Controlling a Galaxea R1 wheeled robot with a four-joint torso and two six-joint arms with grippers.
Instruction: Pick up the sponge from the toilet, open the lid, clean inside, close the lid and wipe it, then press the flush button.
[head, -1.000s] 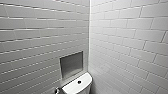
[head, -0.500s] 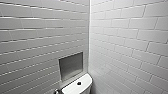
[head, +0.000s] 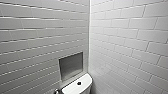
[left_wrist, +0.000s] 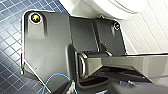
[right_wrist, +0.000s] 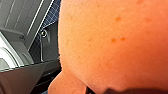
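My right gripper (right_wrist: 117, 91) clamps the orange sponge (right_wrist: 112, 42). My left gripper (left_wrist: 100, 83) hangs beside the toilet (left_wrist: 107, 7) above blue floor tiles (left_wrist: 10, 32); whether it is open, I cannot tell.

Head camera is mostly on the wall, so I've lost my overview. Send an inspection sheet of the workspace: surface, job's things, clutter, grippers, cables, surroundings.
surface: dark blue small-tiled floor under the left arm.
job's things: orange sponge very close to the right wrist camera; toilet bowl near the left arm; tank top with round flush button low in the head view.
clutter: nothing seen.
grippers: right shut on the sponge; open or shut cannot be told for the left.
cables: thin blue cable looping by the left wrist.
surroundings: white tiled walls meeting in a corner; grey recessed niche above the tank.
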